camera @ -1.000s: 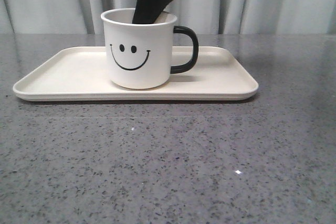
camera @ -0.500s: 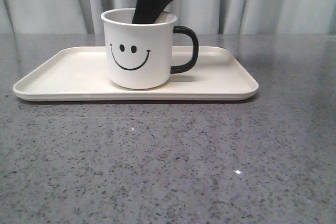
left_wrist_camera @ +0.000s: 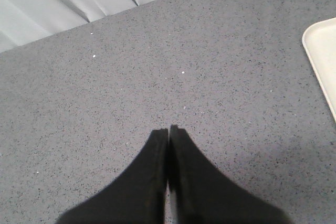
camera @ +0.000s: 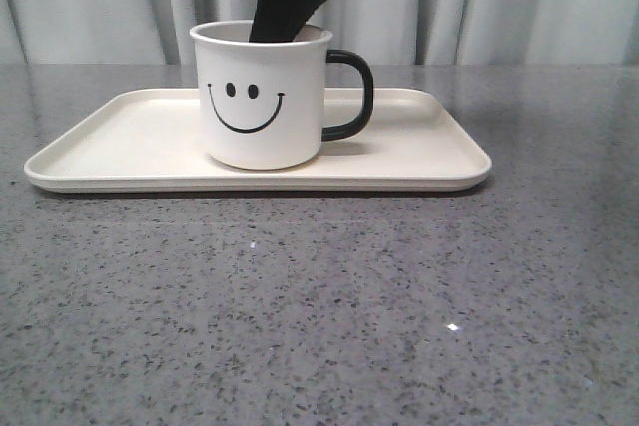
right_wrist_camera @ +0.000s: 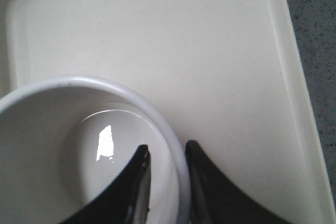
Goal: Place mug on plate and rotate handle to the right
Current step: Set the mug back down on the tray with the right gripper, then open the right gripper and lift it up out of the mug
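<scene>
Grey speckled stone is stretching across the whole table (camera: 329, 316), with pale curtains (camera: 539, 2) hanging behind it. On it the mug (camera: 262, 97) is standing upright on the plate (camera: 419, 152), at about the plate's middle, its smiley face turned toward the front camera. Its handle (camera: 351, 95) is pointing to the right, clear of the plate's rim. The right gripper (right_wrist_camera: 167, 163) is reaching down from above and straddling the mug's wall at the back: one finger is sitting inside the cup and the other outside, the rim between them, and the two appear to be standing apart, not pinching it, though actual contact is hard to judge. Off to the side, well apart from the mug, the left gripper (left_wrist_camera: 168, 132) is hovering over bare stone with its fingers pressed together, one corner of the plate just showing at the edge of its view.
</scene>
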Tool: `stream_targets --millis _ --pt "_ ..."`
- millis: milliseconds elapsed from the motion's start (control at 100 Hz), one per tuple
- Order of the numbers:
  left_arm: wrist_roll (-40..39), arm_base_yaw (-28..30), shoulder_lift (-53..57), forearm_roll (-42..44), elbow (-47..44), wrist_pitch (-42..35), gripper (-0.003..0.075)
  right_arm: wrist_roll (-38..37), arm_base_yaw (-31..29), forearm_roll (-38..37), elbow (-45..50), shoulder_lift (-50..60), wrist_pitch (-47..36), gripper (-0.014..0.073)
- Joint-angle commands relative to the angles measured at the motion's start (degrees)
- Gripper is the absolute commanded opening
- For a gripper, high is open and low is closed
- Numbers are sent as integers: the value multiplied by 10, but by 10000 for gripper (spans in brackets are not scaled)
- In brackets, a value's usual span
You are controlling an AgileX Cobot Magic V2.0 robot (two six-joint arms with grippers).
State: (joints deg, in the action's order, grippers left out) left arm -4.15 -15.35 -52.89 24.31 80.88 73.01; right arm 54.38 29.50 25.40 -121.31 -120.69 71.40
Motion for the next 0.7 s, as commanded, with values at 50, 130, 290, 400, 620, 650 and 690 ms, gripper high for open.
stream_targets --millis 50,130,290,400,620,650,690 --pt "-5 1 4 13 14 -19 -20 3 1 24 -15 35 51 197" --pt "-5 1 4 13 14 -19 -20 3 1 24 -15 36 51 197" --pt "-5 1 4 13 14 -19 -20 1 1 24 -15 40 50 279" --pt "-5 1 4 13 14 -19 -20 1 1 24 -16 51 42 332" --pt "-5 1 4 13 14 -19 -20 -13 1 23 -41 83 23 332" --pt "-5 1 4 13 14 -19 -20 -20 0 22 -49 88 23 332" --pt "-5 1 4 13 14 -19 -20 -31 -2 22 -62 95 22 332"
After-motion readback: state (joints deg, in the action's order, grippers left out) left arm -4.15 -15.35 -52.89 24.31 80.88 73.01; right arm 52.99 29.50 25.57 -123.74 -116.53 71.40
